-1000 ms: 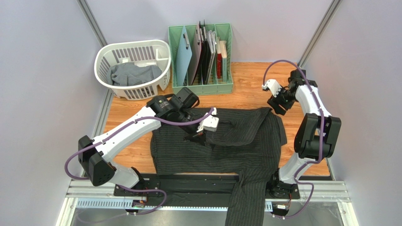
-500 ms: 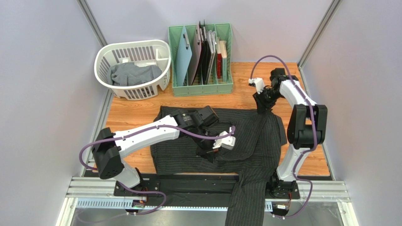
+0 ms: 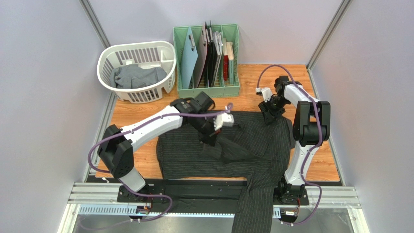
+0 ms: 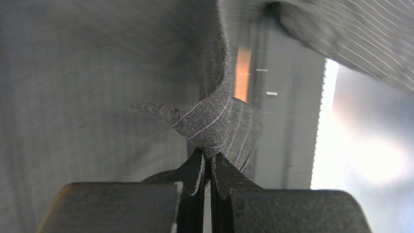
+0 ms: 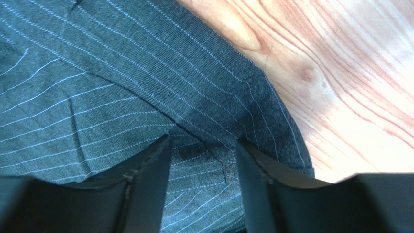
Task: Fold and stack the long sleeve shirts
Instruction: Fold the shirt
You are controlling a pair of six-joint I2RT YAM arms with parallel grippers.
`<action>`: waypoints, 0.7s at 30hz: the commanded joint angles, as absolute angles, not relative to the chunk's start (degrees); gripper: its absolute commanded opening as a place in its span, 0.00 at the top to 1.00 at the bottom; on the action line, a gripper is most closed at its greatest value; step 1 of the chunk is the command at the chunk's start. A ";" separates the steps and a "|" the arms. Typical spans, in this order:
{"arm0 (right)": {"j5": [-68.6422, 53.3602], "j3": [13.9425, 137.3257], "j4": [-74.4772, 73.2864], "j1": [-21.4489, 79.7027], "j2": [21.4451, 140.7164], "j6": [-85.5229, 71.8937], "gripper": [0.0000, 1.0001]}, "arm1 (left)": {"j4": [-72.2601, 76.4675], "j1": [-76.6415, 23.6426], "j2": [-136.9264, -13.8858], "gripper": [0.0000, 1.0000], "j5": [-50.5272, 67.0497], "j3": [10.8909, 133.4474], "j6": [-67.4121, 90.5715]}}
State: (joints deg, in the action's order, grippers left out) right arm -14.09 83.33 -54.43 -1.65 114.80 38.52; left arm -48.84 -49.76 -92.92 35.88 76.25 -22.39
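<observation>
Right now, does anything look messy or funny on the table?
Yes. The black pinstriped shirt lies rumpled, and one sleeve dangles off the table's near edge, over the metal rail.

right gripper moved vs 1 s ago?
Yes. The right gripper has shifted left, closer to the green rack, and its fingers now sit over the far edge of the striped shirt.
</observation>
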 commanded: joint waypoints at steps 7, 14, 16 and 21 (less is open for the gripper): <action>-20.47 86.05 -59.59 -1.67 104.68 36.83 0.41 | -50.18 -29.98 -96.23 0.99 29.89 82.35 -28.38; -20.92 85.78 -60.03 -1.58 105.12 36.74 0.43 | -50.43 -21.36 -100.98 0.86 26.97 79.89 -29.17; -21.53 85.96 -60.29 -1.58 105.12 36.56 0.43 | -52.46 -21.01 -101.77 0.72 27.33 79.37 -30.14; -24.25 86.49 -62.22 -1.14 104.51 36.21 0.46 | -49.85 -19.87 -98.19 0.45 22.95 73.66 -28.57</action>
State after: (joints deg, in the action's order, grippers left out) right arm -20.67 84.53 -60.20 -1.61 105.93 37.47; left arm -50.74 -20.40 -102.10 25.93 76.99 -28.82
